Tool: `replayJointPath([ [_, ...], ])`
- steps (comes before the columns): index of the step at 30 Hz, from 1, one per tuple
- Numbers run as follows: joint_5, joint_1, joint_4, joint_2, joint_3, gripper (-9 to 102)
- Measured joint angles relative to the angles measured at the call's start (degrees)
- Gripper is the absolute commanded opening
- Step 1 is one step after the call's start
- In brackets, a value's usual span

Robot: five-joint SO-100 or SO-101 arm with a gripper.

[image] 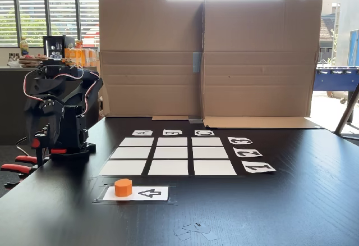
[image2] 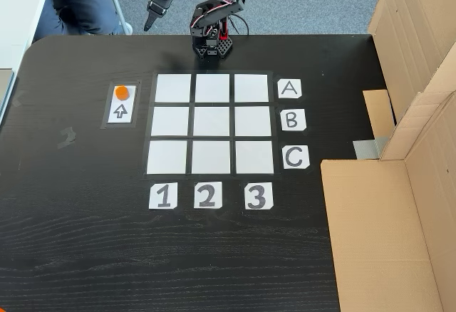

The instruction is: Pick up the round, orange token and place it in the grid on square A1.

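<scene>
The orange token (image2: 122, 92) stands on a white card with a black arrow (image2: 120, 110), left of the grid (image2: 211, 123) in the overhead fixed view. In the low fixed view the token (image: 123, 187) is in front of the grid (image: 173, 155). Square A1 (image2: 173, 88) is the grid's top-left square, nearest the token; in the low view square A1 (image: 122, 168) is the near-left one, and it is bare. The black arm (image: 56, 117) is folded over its base. My gripper (image2: 149, 26) hangs at the table's far edge, well away from the token, jaws apart and holding nothing.
Labels A B C (image2: 291, 123) and 1 2 3 (image2: 206, 196) edge the grid. A tall cardboard wall (image: 207, 55) closes off one side of the table. Red clamps (image: 17, 164) hold the arm's base. A person's legs (image2: 82, 2) are beyond the table.
</scene>
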Motion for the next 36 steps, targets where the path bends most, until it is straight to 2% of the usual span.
replayJointPath([
  [9, 1.93, -4.92, 10.02, -15.82, -20.30, 30],
  [17, 5.54, -10.81, 10.37, -24.70, -28.65, 30],
  [36, 9.58, -28.13, 10.11, -42.01, -35.33, 30],
])
